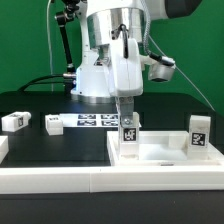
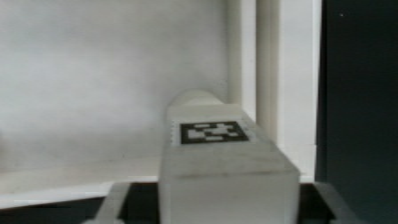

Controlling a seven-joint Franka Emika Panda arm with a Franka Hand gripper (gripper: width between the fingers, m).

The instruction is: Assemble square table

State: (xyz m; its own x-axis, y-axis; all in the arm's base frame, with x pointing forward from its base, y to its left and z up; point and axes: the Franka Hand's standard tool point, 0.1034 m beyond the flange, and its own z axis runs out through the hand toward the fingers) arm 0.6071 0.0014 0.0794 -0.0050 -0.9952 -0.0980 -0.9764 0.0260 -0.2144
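**State.** The fingers (image 1: 126, 112) are partly closed and clamp a leg (image 1: 128, 134) upright by its upper end. The leg extends straight below the fingers, over the top (image 1: 165, 152) and close to its rim. It cannot be told whether the leg's lower end touches the top. A second leg (image 1: 198, 133) stands on the top, well to one side of the fingers. The spare legs (image 1: 52, 124) lie on the desk (image 1: 40, 105), well to the other side.

**Hazards.**
- If the leg is off-centre over its seat, it may bind or tip when pressed down.
- The grip is short, so a side load may pivot the leg between the fingers.
- White rails brace the top on some sides only, so a push away from them may slide it.
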